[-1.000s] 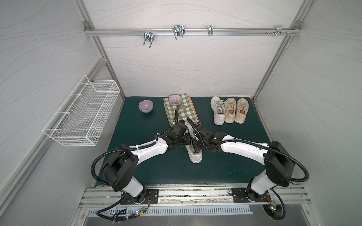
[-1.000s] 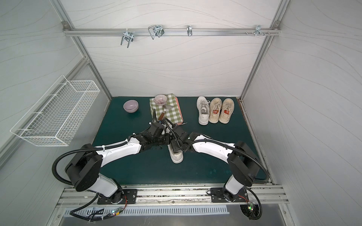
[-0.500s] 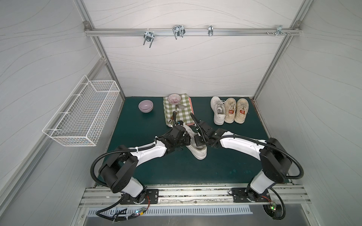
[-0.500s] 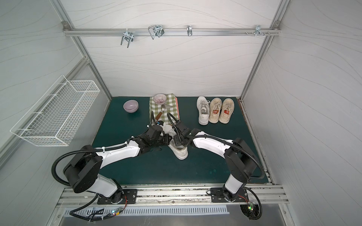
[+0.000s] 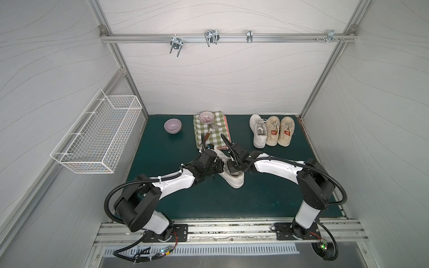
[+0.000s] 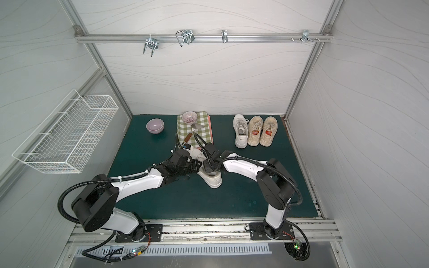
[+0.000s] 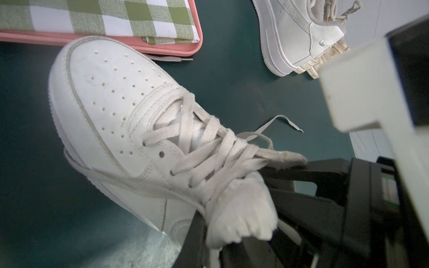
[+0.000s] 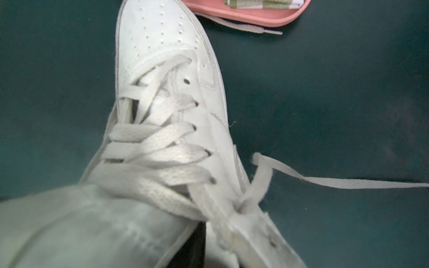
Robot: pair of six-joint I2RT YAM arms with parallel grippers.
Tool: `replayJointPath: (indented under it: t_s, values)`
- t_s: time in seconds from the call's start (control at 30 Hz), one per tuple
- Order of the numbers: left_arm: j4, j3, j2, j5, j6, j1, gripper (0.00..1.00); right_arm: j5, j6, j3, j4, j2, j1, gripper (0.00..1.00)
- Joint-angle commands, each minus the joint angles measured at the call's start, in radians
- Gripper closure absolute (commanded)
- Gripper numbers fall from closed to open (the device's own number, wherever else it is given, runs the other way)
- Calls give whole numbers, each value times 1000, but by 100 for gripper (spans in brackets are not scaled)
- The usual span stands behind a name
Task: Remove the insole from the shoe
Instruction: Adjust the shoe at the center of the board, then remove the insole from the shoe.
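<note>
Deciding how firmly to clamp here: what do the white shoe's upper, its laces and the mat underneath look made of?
Shoe upper: smooth white leather or a synthetic lookalike, slight sheen, stitched panels and punched toe holes.
Laces: flat woven textile, matt, weave visible, one end fuzzy.
Mat: dark green, matt, faintly scuffed; probably rubber or vinyl, not certain.
</note>
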Motion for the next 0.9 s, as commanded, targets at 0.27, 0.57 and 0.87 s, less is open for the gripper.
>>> replayJointPath:
  t_s: [0.27,0.57,0.87]
  values:
    - [-38,-29,-66,50,8,0,100,198,18,81,-182,145,-69,72]
    - [-25,-41,-77,49,-1,1,100,96,21,118,-200,232,-50,72]
    - [-20,-52,-89,39,-3,1,100,20,28,159,-215,293,-29,80]
